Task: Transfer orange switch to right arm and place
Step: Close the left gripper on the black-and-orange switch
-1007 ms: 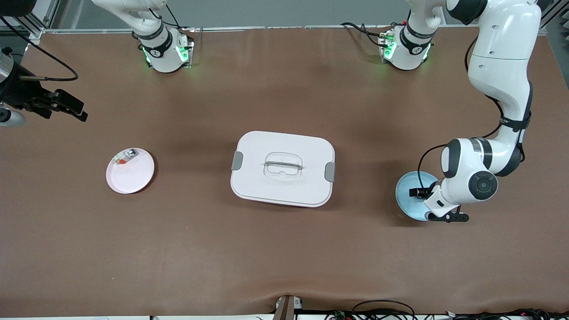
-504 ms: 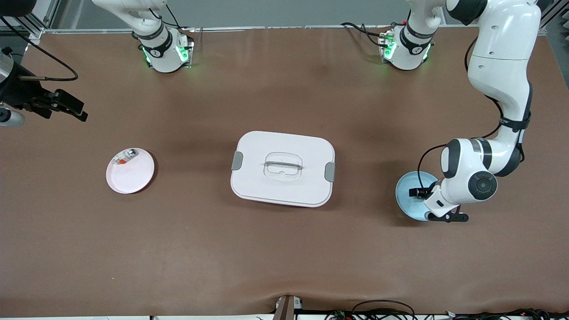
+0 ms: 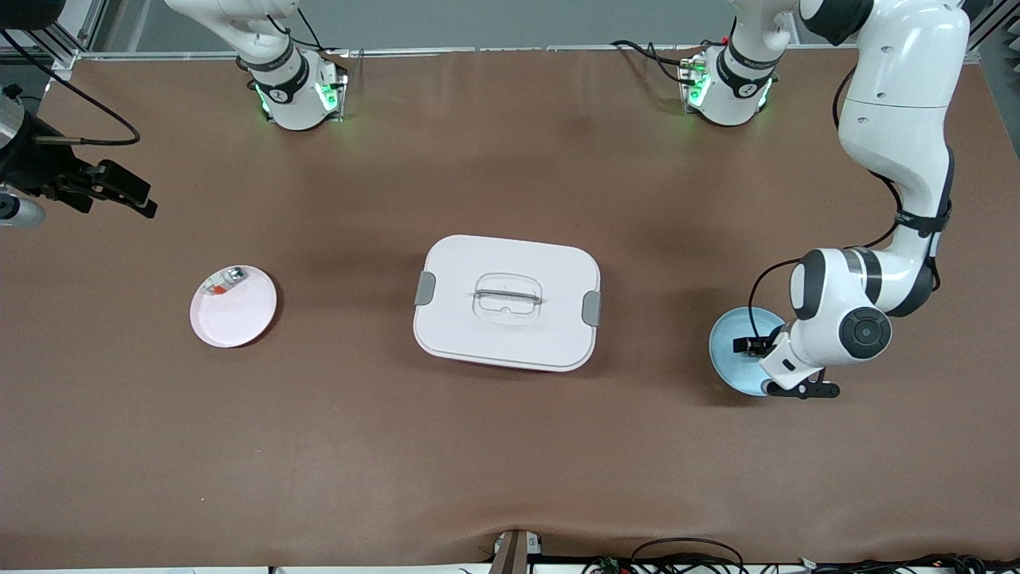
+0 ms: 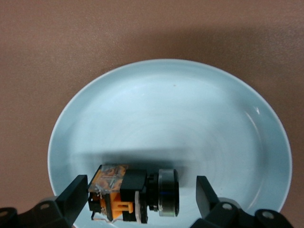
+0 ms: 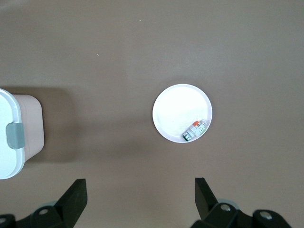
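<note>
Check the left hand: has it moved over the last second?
No. In the front view the left hand sits over the same spot on the blue plate as before, fingers open either side of the orange switch.

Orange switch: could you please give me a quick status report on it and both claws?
Left claw open, straddling orange switch in blue plate. Right claw open, waiting high over the table near pink plate. Handover not started; white lidded box sits mid-table between the plates.
</note>
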You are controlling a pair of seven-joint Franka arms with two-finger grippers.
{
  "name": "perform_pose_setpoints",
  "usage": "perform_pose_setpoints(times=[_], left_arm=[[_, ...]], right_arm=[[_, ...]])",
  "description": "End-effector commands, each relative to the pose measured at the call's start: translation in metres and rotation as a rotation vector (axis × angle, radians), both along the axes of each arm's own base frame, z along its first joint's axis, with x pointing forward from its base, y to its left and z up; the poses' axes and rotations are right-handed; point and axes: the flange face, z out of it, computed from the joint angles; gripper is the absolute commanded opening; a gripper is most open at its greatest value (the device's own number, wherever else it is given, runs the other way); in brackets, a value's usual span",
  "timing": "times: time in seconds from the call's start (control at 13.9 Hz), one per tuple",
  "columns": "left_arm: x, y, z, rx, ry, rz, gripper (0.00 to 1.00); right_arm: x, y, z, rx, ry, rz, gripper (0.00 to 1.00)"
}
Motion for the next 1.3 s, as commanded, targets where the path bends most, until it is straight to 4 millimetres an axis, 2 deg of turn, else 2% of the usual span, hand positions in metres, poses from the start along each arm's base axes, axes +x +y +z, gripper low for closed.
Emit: perform_pose_setpoints(times=[0.0, 0.5, 0.58, 0.65, 0.72, 1.22], left_arm=[[0.0009, 0.0028, -0.0018, 0.012, -0.009, -0.022, 1.0], [0.0009, 0.0049, -0.007, 0.011, -0.002, -0.023, 1.0], [0.0004, 0.0049, -0.0076, 0.011, -0.001, -0.025, 0.53], [0.0002, 0.0049, -0.0077, 0.012, 0.001, -0.025, 0.21], [0.0002, 0.0049, -0.0077, 0.012, 0.001, -0.025, 0.14], [0.0012, 0.0038, -0.0042, 0.011, -0.004, -0.026, 0.15]], right_arm=[[-0.0077, -0.0023, 0.0029, 0.015, -0.004, -0.006, 1.0], [-0.0077, -0.0038, 0.003, 0.017, -0.004, -0.009, 1.0], [-0.0077, -0.0038, 0.003, 0.017, -0.004, -0.009, 1.0], [-0.0077, -0.0038, 0.003, 0.017, -0.004, -0.009, 1.0], [-0.0077, -0.0038, 0.003, 0.017, -0.004, -0.009, 1.0], [-0.0075, -0.0038, 0.002, 0.017, -0.001, -0.009, 1.0]])
